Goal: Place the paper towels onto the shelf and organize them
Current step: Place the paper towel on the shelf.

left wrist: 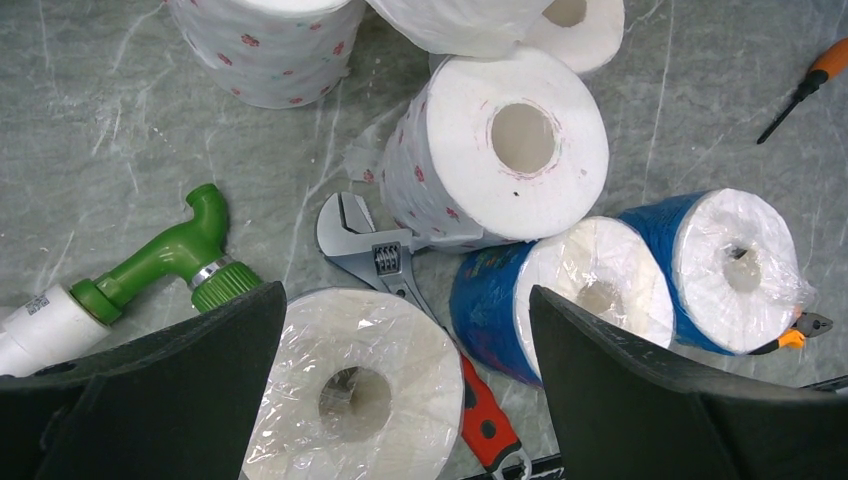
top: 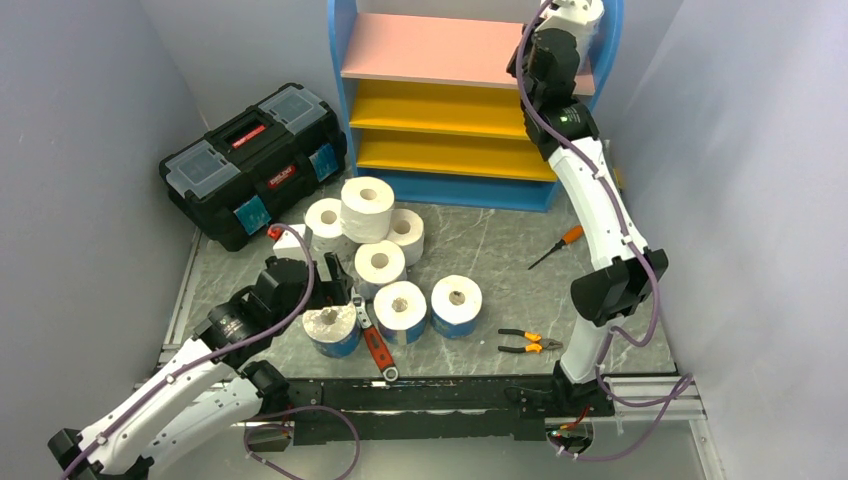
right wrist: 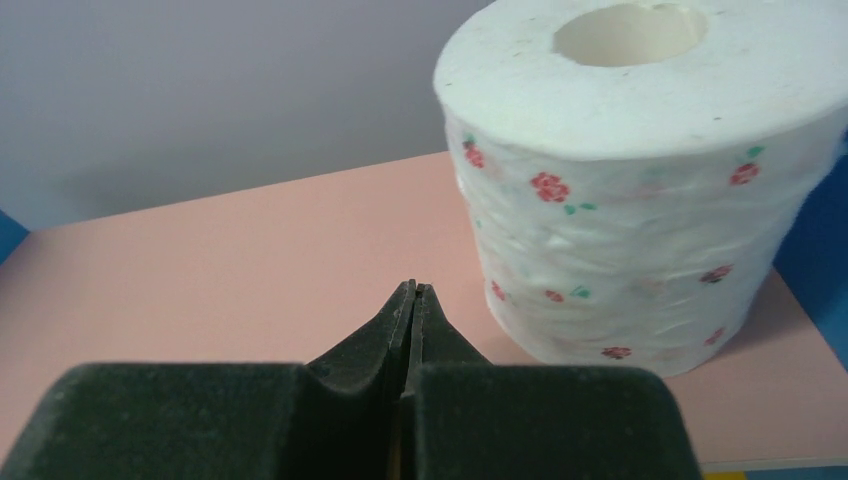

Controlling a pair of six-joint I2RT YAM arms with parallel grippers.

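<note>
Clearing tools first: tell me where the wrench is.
Top view, front left: the wrench lies between the leftmost blue-wrapped roll and the middle one.

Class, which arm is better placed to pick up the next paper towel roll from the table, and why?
Left. The left gripper hovers open over a plastic-wrapped roll. The right gripper is shut, up at the pink top board beside a flower-printed roll.

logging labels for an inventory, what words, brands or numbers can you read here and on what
No text reads clearly in any view.
Black toolbox: red labels on the handle and the front, lettering too small to read.
White tube joined to the green fitting: small printed label, blurred.
Blue-wrapped paper towel: faint print on the wrapper, unreadable.
</note>
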